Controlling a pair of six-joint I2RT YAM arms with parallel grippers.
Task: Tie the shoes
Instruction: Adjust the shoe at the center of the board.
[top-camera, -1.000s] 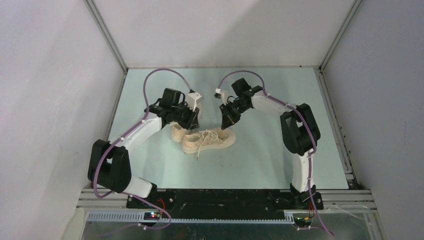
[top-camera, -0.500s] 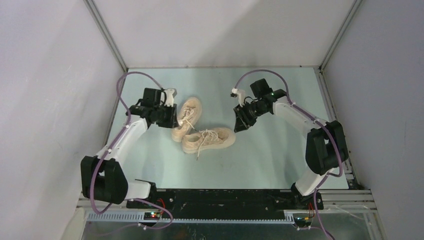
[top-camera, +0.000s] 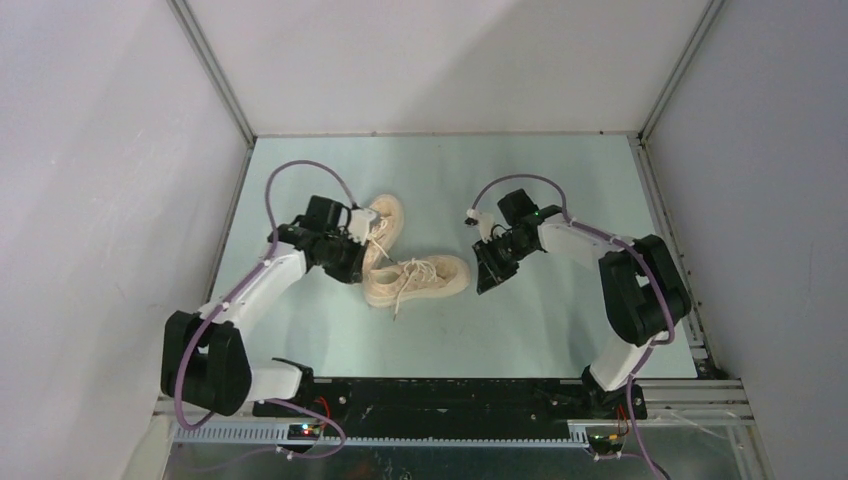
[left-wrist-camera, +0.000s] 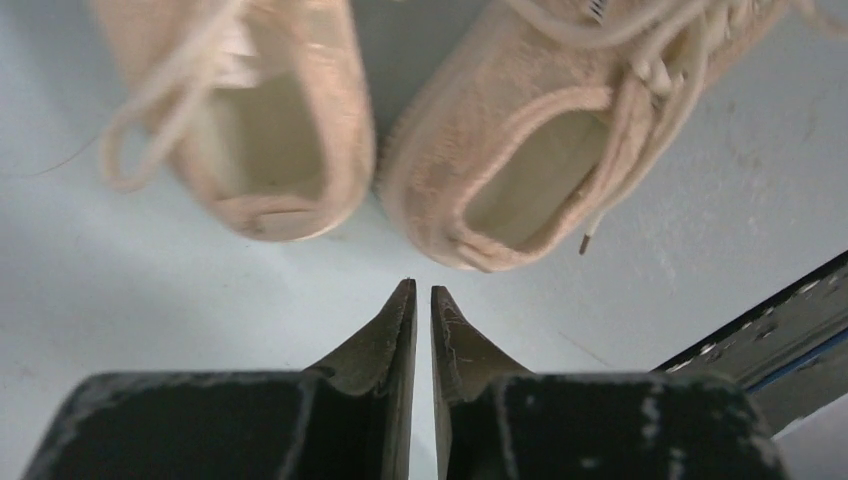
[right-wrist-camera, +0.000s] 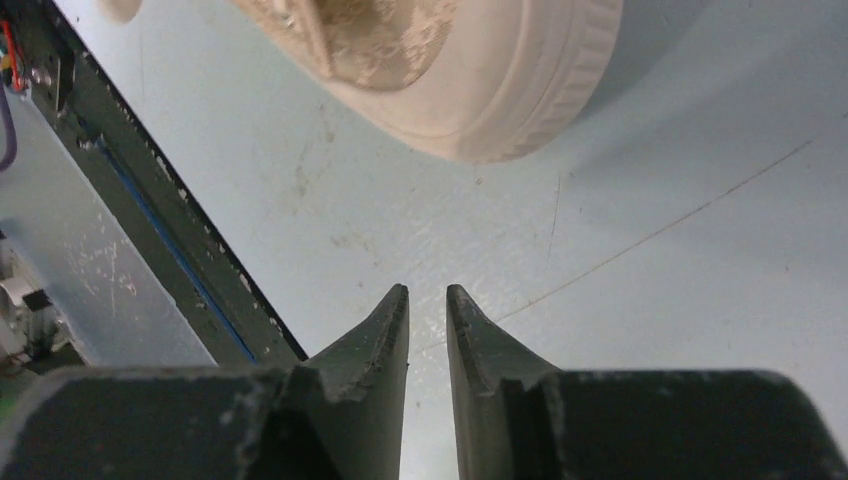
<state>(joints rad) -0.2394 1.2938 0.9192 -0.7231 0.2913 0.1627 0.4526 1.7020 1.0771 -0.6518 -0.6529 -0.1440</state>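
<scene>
Two cream shoes lie on the pale green table. The far shoe (top-camera: 381, 224) is angled, and the near shoe (top-camera: 417, 279) lies crosswise with loose off-white laces (top-camera: 405, 285). In the left wrist view both heels face me, the far shoe (left-wrist-camera: 255, 130) on the left and the near shoe (left-wrist-camera: 520, 150) on the right, with a lace (left-wrist-camera: 640, 110) trailing beside its opening. My left gripper (top-camera: 352, 268) (left-wrist-camera: 423, 290) hovers just short of the heels, its jaws a sliver apart and empty. My right gripper (top-camera: 489, 279) (right-wrist-camera: 427, 290) sits beside the near shoe's toe (right-wrist-camera: 480, 70), narrowly open and empty.
A black rail (top-camera: 450, 395) runs along the table's near edge; it also shows as the rail (left-wrist-camera: 760, 330) in the left wrist view and the rail (right-wrist-camera: 150, 200) in the right wrist view. Grey enclosure walls (top-camera: 120, 150) border the table on three sides. Purple cables loop over both arms.
My left gripper has come away from above the far shoe and now sits low by the heels, jaws narrowed. My right gripper has drawn back from the shoes toward the near shoe's toe. The shoes stay put.
</scene>
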